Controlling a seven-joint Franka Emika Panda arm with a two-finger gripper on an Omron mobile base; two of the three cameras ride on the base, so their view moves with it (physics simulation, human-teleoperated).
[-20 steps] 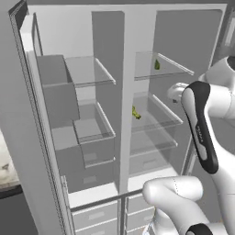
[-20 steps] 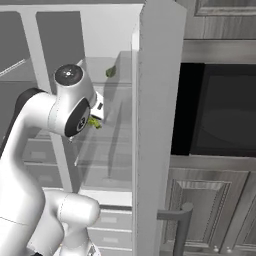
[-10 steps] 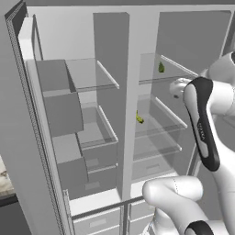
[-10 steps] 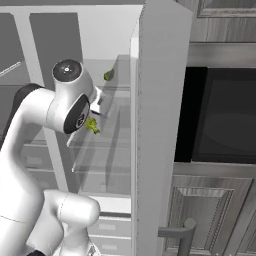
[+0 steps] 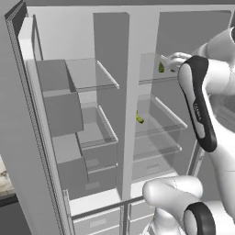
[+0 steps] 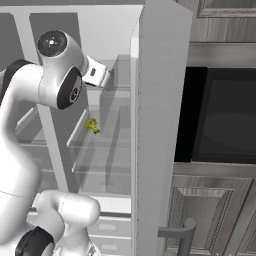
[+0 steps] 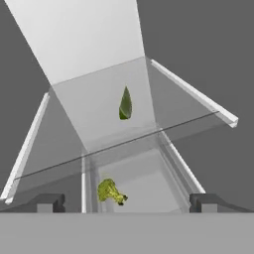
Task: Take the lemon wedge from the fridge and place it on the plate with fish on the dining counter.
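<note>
Fridge [image 5: 55, 114] open, shelves bare on the left side. Lemon wedge [image 7: 125, 104] lying on the upper glass shelf [image 7: 119, 126] of the right side, a small green vegetable [image 7: 111, 191] one shelf below. Gripper [image 7: 127, 202] facing the wedge, fully spread, holding nothing. Grasp, carry and placing on the plate not yet done.

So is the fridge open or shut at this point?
Open. The fridge shows its glass shelves, and its door stands swung out edge-on in the right base view.
</note>
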